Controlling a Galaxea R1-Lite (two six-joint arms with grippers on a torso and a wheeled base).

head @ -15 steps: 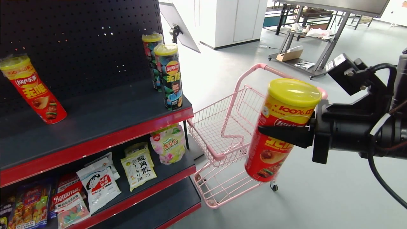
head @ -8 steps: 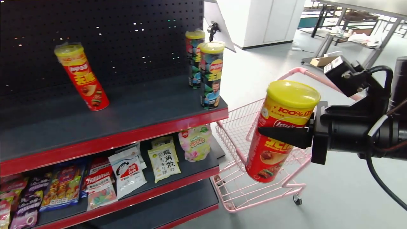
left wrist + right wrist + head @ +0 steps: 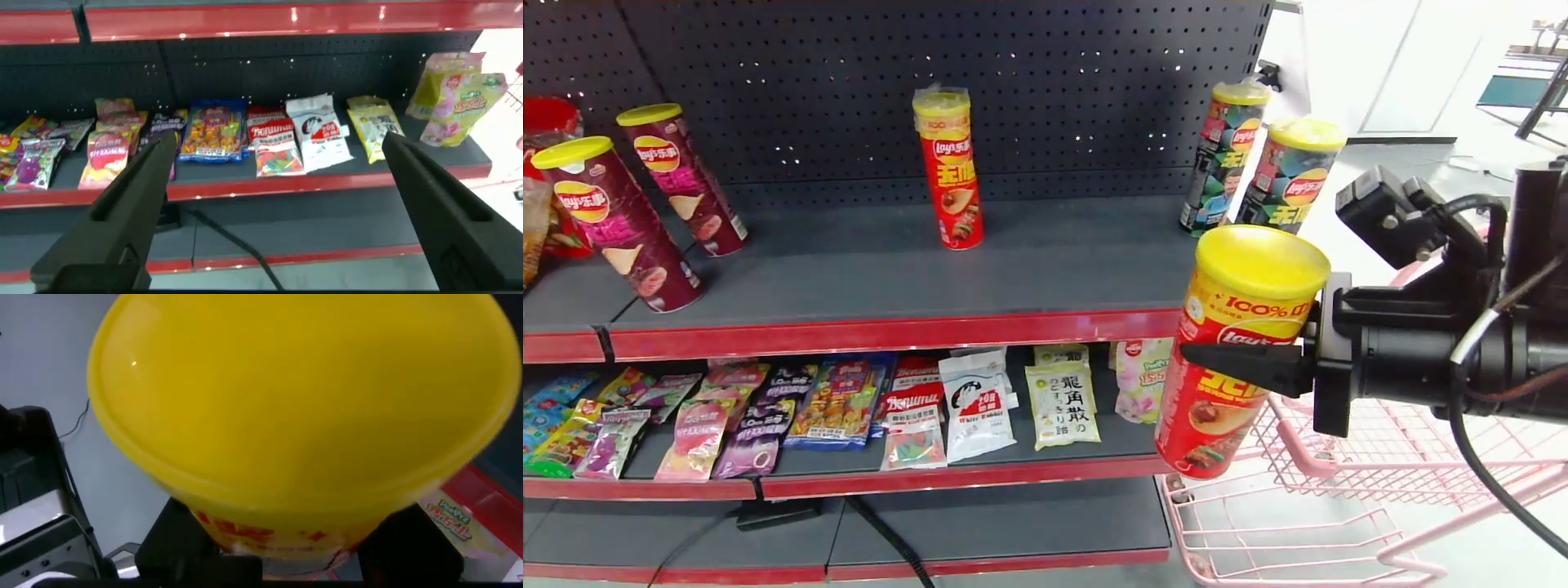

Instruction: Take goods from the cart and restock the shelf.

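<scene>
My right gripper (image 3: 1227, 361) is shut on a red chip can (image 3: 1241, 343) with a yellow lid, gripping it around the middle. The can hangs slightly tilted in front of the right end of the upper shelf (image 3: 890, 269), above the near corner of the pink cart (image 3: 1339, 482). In the right wrist view the can's yellow lid (image 3: 302, 400) sits close to the camera. My left gripper (image 3: 278, 204) is open and empty, low down and facing the snack bags (image 3: 286, 143) on the lower shelf.
On the upper shelf stand a red can (image 3: 949, 167), two maroon cans (image 3: 613, 224) at the left and two dark cans (image 3: 1290, 175) at the right end. Bare shelf lies between the red can and the dark cans. Snack bags (image 3: 849, 408) fill the lower shelf.
The head camera has swung left, so the shelf now faces me and the cart sits at the lower right. The red can stays held in my right gripper.
</scene>
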